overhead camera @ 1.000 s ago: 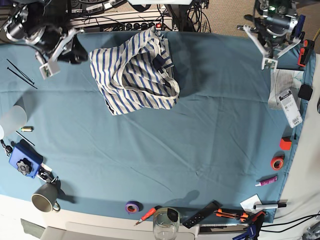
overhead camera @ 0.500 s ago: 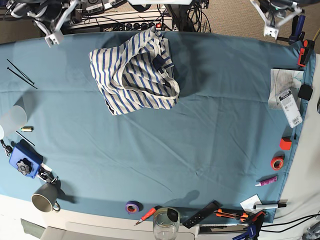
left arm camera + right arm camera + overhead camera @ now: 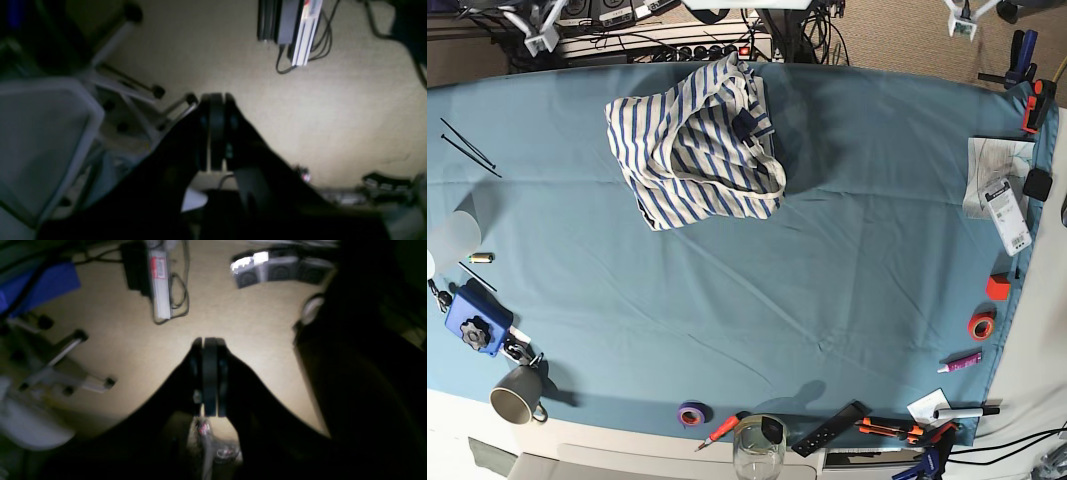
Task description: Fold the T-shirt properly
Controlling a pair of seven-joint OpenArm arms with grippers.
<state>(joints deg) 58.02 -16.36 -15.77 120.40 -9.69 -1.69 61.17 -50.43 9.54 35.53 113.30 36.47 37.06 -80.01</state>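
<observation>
The T-shirt (image 3: 695, 145) is lying in a rumpled, roughly folded heap on the teal table cloth (image 3: 827, 250), near the cloth's far edge and a little toward the right arm's side, its dark blue neckline showing on top and nothing touching it. Out from the T-shirt, the cloth around it is lying bare, with small things sitting only along the cloth's borders. Well apart from the T-shirt, at the near corner on the right arm's side, a grey mug (image 3: 517, 394) is standing upright; what is in it cannot be told. A clear glass (image 3: 758, 447) is standing at the near edge, with a small dark object appearing at its rim; whether that is inside cannot be told. A roll of purple tape (image 3: 691, 413) is lying just beside it, and a blue block (image 3: 475, 321) is sitting beyond the mug. Both arms are staying well clear of the T-shirt, past the far edge: the right gripper (image 3: 209, 340) is showing its jaws pressed together over the beige floor, holding nothing, and the left gripper (image 3: 217, 96) is likewise pressed together and empty above the floor.
</observation>
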